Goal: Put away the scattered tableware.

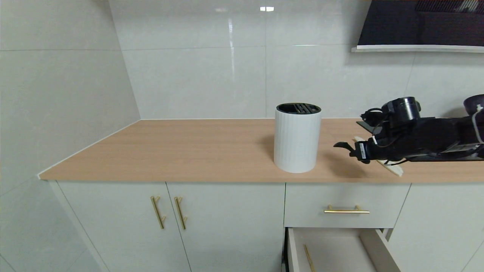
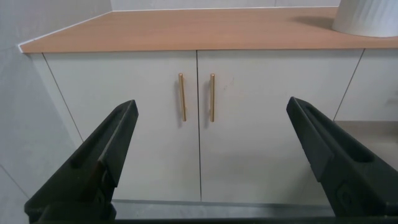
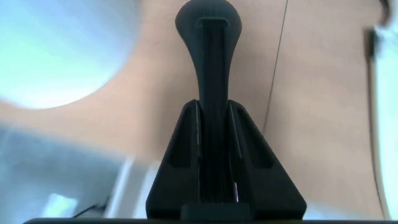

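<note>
Your wooden countertop [image 1: 189,151] meets white tiled walls. Beside the upright holder [image 1: 297,138], a pale utensil [image 1: 394,169] lies slanting front-right under the right gripper [image 1: 341,145], which is pinched closed. The left gripper [image 2: 211,106] gapes wide at the cabinet doors [image 2: 261,124].

A wooden countertop [image 1: 189,151] runs along a wall of shiny white tiles [image 1: 196,75]. Under it are two white cupboard doors [image 1: 113,226] with gold handles [image 1: 158,212]. A dark range hood [image 1: 416,26] hangs high up on the right.
</note>
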Controlling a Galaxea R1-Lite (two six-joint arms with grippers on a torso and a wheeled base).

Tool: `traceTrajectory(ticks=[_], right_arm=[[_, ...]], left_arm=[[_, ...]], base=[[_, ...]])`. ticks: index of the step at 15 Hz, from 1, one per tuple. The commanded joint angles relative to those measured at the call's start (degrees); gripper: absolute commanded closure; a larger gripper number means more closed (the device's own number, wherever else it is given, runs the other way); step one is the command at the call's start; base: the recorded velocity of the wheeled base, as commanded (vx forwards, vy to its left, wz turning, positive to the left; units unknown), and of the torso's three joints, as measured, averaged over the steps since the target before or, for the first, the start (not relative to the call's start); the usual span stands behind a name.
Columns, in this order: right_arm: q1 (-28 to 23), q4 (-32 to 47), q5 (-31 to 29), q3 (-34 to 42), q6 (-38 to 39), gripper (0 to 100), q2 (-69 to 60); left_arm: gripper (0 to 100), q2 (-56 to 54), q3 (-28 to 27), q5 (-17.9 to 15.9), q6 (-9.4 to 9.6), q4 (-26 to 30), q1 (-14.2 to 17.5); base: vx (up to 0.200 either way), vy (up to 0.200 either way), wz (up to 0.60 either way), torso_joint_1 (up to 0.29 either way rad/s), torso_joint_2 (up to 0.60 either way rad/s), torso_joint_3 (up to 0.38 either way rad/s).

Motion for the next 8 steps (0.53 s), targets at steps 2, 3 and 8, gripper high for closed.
traceTrajectory(ticks=[2,3,8], right_arm=[[0.6,7.4,-0.7,8.6,3.8,100,-14.4],[0.6,7.4,-0.4,12.4,4.4,100,-18.0],[2.7,7.2,5.8,27.2,4.5,100,-31.1]], left_arm=[[0,0.0,0.0,0.0,0.0,0.0,0.1],[0,0.0,0.0,0.0,0.0,0.0,0.1],[0,0.0,0.0,0.0,0.0,0.0,0.1]], base=[[0.0,0.0,0.0,0.0,0.0,0.0],[0.0,0.0,0.0,0.0,0.0,0.0],[0.0,0.0,0.0,0.0,0.0,0.0]])
